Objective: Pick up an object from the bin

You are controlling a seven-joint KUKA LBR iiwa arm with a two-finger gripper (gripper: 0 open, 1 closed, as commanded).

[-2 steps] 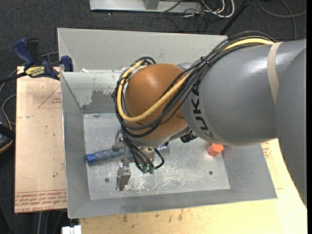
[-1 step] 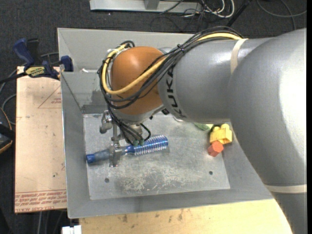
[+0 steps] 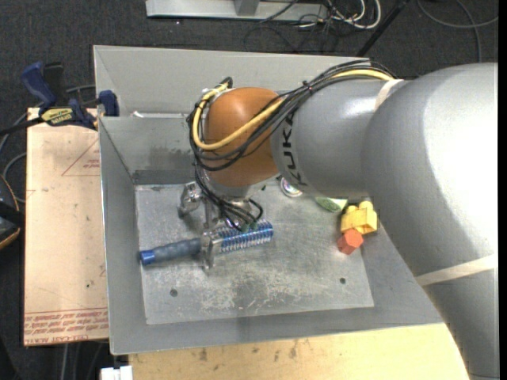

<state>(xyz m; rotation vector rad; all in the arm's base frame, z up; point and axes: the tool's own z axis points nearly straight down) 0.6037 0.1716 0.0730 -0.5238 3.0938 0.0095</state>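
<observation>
So, I'm reaching down into the grey metal bin [image 3: 119,212] from the right, and my gripper [image 3: 208,246] is low over the floor, left of the middle. Right under me is a blue brush [image 3: 170,252] lying flat, its plain handle pointing left and its bristly head pointing right and a bit up. My fingers [image 3: 207,258] come down on either side of its neck, where the handle meets the bristles, and they're pinched in against it. The brush itself rests on the bin floor, not lifted.

Contents-wise, the bin is pretty sparse. Over on the right side of the floor, well apart from the brush, a yellow block [image 3: 360,214] sits touching an orange-red block [image 3: 349,241] just below it. A pale green thing [image 3: 326,205] lies beside the yellow one, partly under my arm, so I can't say what it is. A small shiny round thing [image 3: 291,188] peeks out near the back, half hidden by my orange wrist cover [image 3: 242,133].
</observation>
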